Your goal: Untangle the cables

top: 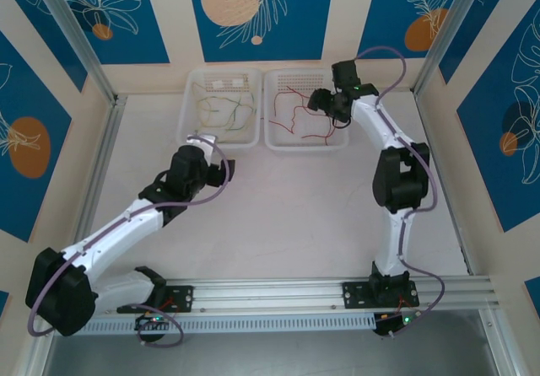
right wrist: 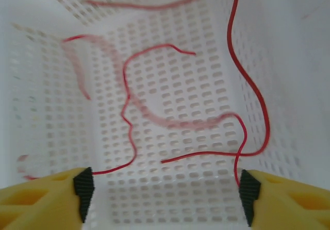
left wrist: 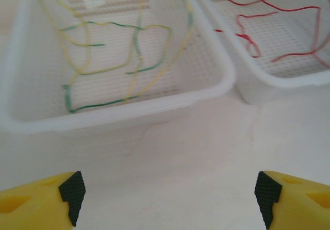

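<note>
The cables lie sorted in two white mesh baskets at the back of the table. Yellow-green cables lie loosely looped in the left basket. Red cables lie in the right basket. My left gripper is open over bare table just in front of the left basket, holding nothing. My right gripper hangs open above the right basket. Thin red strands run below both its pads, and one strand is blurred.
The two baskets stand side by side, almost touching, near the back wall. Metal frame posts stand at the back corners and a rail runs along the near edge. White tabletop stretches between the baskets and the arm bases.
</note>
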You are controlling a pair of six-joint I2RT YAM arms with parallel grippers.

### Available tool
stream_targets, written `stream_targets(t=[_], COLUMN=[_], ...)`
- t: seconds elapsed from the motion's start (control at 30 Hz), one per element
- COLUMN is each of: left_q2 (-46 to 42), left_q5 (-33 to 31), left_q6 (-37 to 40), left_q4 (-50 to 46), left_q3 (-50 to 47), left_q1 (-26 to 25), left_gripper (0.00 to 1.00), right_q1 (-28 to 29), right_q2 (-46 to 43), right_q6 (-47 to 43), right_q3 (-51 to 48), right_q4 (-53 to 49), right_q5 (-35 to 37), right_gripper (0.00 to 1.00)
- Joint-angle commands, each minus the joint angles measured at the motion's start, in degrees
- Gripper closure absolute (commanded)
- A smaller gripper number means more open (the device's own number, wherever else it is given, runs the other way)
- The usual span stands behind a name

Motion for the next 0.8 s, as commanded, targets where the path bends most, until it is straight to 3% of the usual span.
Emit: stream_targets(t=[0.0, 0.13, 0.27, 0.4, 0.6, 0.77], left_q2=[-4.5, -10.3, -16.1, -19.0, -13.5, 0.3], left_q5=[-11.2, -19.4, -24.5, -18.8, -13.7, -3.2], left_q6=[3.7, 5.5, 6.3, 15.9, 13.7, 12.3], left_q4=[3.5, 6.6, 10.2, 25.8, 33.1, 42.9], left_q3=[-3.1, -8.5, -15.5, -26.8, -31.7, -30.5], left_q1=[0.8, 4.6, 9.0, 12.0, 17.6, 24.2], left_gripper=[0.10, 0.08, 0.08, 0.08, 0.08, 0.08], right_q1=[1.1, 1.3, 2.6, 5.6, 6.3, 2.3], right_q2=[-10.9, -23.7, -38.0, -49.9, -55.5, -48.0], right_q6=[-2.5, -3.2, -7.5, -12.9, -18.4, -18.9], right_q3=[-5.2, -17.4, -35.9, -52.8, -75.6, -84.4], right_q4=[5.8, 12.5, 25.1, 31.9, 46.9, 62.5], right_q5=[7.8, 12.9, 16.7, 28.2, 33.7, 27.1], right_gripper=[0.14, 0.07, 0.06, 0.06, 0.00, 0.00])
